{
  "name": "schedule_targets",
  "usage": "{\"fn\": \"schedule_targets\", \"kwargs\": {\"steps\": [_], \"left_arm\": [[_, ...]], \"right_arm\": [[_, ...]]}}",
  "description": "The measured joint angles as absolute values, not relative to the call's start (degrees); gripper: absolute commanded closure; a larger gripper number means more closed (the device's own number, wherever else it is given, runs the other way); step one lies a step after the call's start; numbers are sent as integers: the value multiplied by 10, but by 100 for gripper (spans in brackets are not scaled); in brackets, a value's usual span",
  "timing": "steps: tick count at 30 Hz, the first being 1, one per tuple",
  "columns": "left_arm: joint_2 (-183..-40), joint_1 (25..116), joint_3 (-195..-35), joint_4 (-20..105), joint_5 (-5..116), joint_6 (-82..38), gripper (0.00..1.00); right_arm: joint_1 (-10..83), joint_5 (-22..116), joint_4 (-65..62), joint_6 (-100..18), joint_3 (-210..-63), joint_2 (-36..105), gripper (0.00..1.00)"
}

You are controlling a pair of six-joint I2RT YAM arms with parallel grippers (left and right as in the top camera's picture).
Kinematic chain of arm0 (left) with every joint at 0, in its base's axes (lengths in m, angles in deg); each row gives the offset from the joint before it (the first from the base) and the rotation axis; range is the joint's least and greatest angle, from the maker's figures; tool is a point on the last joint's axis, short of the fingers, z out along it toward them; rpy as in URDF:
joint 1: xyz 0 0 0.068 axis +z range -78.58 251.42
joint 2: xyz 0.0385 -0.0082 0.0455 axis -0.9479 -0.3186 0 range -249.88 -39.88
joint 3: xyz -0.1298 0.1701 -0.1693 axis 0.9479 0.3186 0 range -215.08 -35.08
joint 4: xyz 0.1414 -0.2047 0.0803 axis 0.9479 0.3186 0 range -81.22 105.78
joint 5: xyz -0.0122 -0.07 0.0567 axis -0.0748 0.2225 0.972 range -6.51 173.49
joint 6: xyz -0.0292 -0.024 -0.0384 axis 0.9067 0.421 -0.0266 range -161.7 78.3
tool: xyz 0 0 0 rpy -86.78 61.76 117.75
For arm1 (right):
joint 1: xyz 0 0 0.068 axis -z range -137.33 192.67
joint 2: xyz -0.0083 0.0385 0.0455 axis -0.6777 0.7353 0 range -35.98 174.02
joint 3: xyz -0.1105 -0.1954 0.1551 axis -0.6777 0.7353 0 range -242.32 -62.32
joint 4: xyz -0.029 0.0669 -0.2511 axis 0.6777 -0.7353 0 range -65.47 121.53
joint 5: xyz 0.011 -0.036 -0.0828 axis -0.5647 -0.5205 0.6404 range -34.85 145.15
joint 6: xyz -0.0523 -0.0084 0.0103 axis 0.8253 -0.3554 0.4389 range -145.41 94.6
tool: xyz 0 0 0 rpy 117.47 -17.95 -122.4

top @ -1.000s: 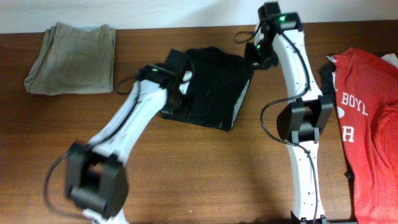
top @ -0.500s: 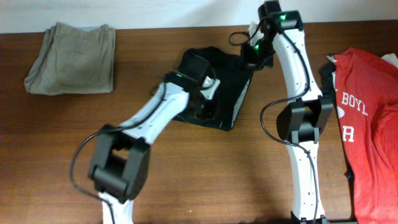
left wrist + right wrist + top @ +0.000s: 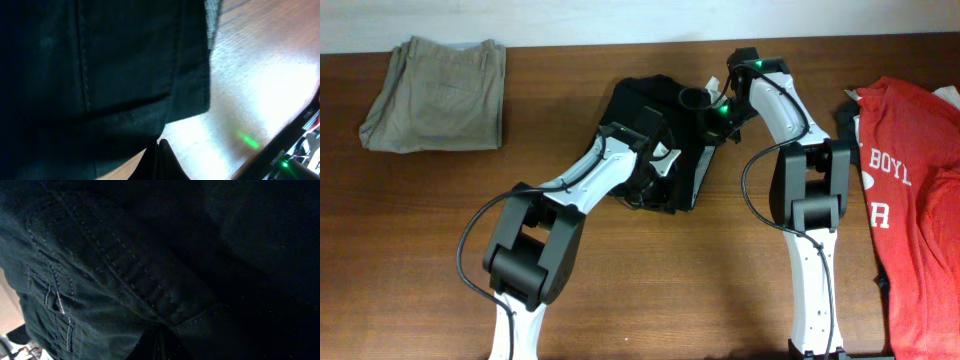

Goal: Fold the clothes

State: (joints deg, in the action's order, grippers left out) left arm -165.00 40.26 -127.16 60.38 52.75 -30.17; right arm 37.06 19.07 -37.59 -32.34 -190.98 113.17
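Overhead: left gripper (image 3: 652, 180) and right gripper (image 3: 708, 125), both closed, only the right gripping black shorts (image 3: 635, 100); open tabletop (image 3: 650, 290) around edges.

Setting: an indoor robot manipulation bench of lab or test-cell type.

Evidence:
- The left arm (image 3: 535, 250) and right arm (image 3: 810, 195), white with black joints, rise from the 6 o'clock edge.
- A bare black cable (image 3: 743, 190) loops beside the right arm, and a green status light (image 3: 720, 110) is lit.
- The tabletop (image 3: 420, 250) is dark wood grain, with a pale wall (image 3: 520, 20) along 12 o'clock.
- Test garments are laid apart: khaki trousers (image 3: 435, 95) at 10 o'clock, black shorts (image 3: 645, 100) near centre, and a red T-shirt (image 3: 910, 200) at 3 o'clock.

The building type cannot be determined.
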Motion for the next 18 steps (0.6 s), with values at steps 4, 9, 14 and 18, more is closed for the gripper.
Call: {"fn": "schedule_targets", "kwargs": {"steps": [4,9,14,18], "left_arm": [[-1662,403,-1272,604,526,-302,95],[-1672,403,-1272,625,524,-301,99],[-1685,403,-1271,639,524,-302,99],[-1667,403,-1271,662,542,-324,99]], "right_arm": [[371,189,-373,-330,-1908,1131,96],[375,190,-371,-347,-1907,1131,96],[381,202,-383,-356,-1925,1133,96],[409,270,-452,-359,-2015,1146,95]]}}
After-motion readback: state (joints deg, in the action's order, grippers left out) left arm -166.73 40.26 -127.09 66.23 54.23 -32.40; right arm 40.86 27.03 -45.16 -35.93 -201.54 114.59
